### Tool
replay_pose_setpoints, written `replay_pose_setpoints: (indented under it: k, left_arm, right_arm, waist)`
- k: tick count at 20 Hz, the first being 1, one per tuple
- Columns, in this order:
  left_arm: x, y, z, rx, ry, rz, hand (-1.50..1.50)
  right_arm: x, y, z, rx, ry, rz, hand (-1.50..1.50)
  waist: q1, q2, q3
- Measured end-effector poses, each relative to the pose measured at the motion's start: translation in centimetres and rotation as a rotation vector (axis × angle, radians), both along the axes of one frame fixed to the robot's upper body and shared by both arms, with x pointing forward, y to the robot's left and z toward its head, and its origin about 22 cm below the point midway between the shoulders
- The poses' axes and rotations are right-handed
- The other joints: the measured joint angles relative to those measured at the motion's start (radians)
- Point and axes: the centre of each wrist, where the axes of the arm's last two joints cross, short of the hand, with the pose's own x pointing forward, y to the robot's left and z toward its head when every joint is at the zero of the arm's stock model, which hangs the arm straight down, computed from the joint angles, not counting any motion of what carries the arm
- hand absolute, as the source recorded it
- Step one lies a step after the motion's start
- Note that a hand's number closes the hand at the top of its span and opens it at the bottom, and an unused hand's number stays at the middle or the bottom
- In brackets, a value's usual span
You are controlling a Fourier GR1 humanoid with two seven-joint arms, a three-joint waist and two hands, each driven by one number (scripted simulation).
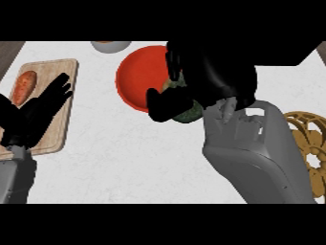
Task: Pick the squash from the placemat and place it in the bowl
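Right hand point(201, 76) is curled around the squash point(183, 114), thumb on its left side and fingers over the top; only a greenish patch of the squash shows below the palm. The held squash hangs at the bowl's point(138, 76) right rim, overlapping the red inside from this angle, so the bowl lies just left of and slightly beyond the hand. Height above the bowl is hard to read from straight overhead; it seems to be lifted, not resting in the bowl. The squash's long axis can't be told, since the hand hides most of it.

The placemat point(319, 148), gold and lacy, sits at the right edge behind the right forearm, well apart from the squash now. Judged from this, the carry is nearly done: a shift mainly forward to the far side of the bowl, still holding the squash.

Left hand point(30, 112) rests open, fingers up, over the cutting board point(63, 81) at the left, holding nothing, farther from the bowl than the right.
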Motion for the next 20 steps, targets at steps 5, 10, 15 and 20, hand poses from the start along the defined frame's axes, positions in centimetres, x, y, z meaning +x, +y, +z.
replay_pose_setpoints:
  k: [5,10,15,20]
  left_arm:
    - [-0.5,-0.2,-0.1,0.005,-0.002,-0.013,0.00]
    - [0.0,-0.9,-0.1,0.000,-0.004,-0.022,0.00]
    - [0.1,-1.2,0.0,0.007,-0.012,-0.028,0.00]
    - [0.7,-1.4,0.8,0.004,-0.021,-0.043,0.00]
  right_arm:
    - [3.8,2.3,0.0,0.025,-0.014,-0.039,1.50]
    - [7.6,3.6,-1.4,0.043,-0.005,-0.113,1.50]
    - [11.3,3.2,-3.8,0.082,0.007,-0.159,1.50]
    - [14.0,1.9,-6.7,0.132,0.045,-0.156,1.50]
  waist:
    - [0.008,0.002,0.000]
    - [0.013,0.006,0.000]
    - [0.023,0.011,0.000]
    - [0.038,0.020,0.000]
